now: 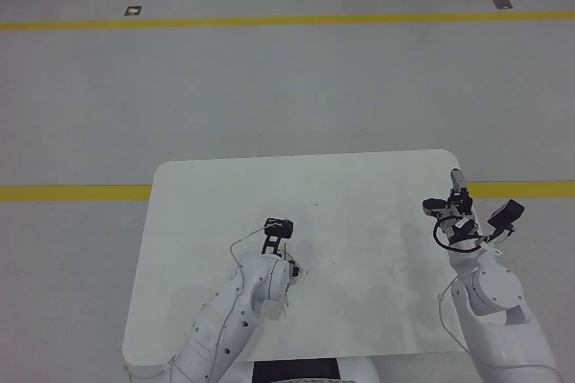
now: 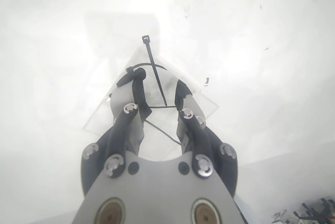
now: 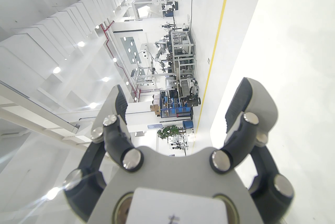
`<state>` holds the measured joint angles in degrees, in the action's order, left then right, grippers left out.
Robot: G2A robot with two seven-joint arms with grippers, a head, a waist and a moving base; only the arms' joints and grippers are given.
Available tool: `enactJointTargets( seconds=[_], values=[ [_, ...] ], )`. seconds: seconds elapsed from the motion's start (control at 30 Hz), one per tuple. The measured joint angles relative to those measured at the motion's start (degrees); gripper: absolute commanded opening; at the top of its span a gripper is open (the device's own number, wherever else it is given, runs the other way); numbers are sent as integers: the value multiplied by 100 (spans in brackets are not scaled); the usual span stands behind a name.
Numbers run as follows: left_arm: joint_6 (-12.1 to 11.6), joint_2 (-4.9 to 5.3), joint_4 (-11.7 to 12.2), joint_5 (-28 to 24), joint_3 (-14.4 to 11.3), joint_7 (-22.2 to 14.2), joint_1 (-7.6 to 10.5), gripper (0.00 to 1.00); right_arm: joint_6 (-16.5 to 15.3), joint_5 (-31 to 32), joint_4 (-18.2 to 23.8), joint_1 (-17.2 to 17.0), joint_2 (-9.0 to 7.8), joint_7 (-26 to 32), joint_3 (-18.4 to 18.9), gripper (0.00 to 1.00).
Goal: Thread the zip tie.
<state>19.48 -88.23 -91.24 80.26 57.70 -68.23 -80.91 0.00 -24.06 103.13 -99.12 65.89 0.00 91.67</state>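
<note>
Worktop: a white table (image 1: 220,211) with rounded corners, standing on a pale floor.
Left gripper (image 2: 160,78): low over the middle of the worktop, a little toward the near edge. It points down at a clear sheet, and its fingers (image 2: 138,94) stand apart with a narrow gap between them. Nothing is seen pinched between the pads.
Zip tie (image 2: 157,78): black, lying on the clear sheet in the gap between the left gripper's fingers. Its square head (image 2: 145,39) lies just past the fingertips, at the sheet's far corner. The strap runs straight back from the head toward the palm.
Other black strands: a thin curved one crosses the strap close to the fingertips and touches the tip of one finger. Another runs straight across from finger to finger, and a third slants nearer the palm. I cannot tell whether these belong to the same tie or to others.
Clear sheet (image 2: 202,102): a see-through square lying flat on the worktop under the left gripper, with one corner pointing away from it.
Right gripper (image 3: 180,86): raised at the right edge of the worktop, toward the far right corner and well apart from the zip tie. Its fingers are spread wide and hold nothing.
Specks (image 2: 206,81): a few small dark bits on the worktop just beside the sheet.
Floor: a yellow line (image 1: 287,19) runs beyond the far edge.
</note>
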Motion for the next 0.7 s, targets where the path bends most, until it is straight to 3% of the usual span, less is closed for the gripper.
enactJointTargets(
  seconds=[0.1, 0.2, 0.47, 0.57, 0.7],
  values=[
    [0, -7, 27, -12, -4, -3, 15, 18, 0, 0, 0, 0, 0, 0, 0, 100],
    [0, -13, 67, -27, -11, 11, 33, 0, 0, 0, 0, 0, 0, 0, 0, 100],
    [0, -20, 48, -16, -6, 27, 28, 0, 0, 0, 0, 0, 0, 0, 0, 100],
    [0, -10, -130, 55, 3, -34, -39, 0, 0, 0, 0, 0, 0, 0, 0, 100],
    [-59, 42, -586, 186, 28, -304, -223, 0, 0, 0, 0, 0, 0, 0, 0, 100]
  ],
)
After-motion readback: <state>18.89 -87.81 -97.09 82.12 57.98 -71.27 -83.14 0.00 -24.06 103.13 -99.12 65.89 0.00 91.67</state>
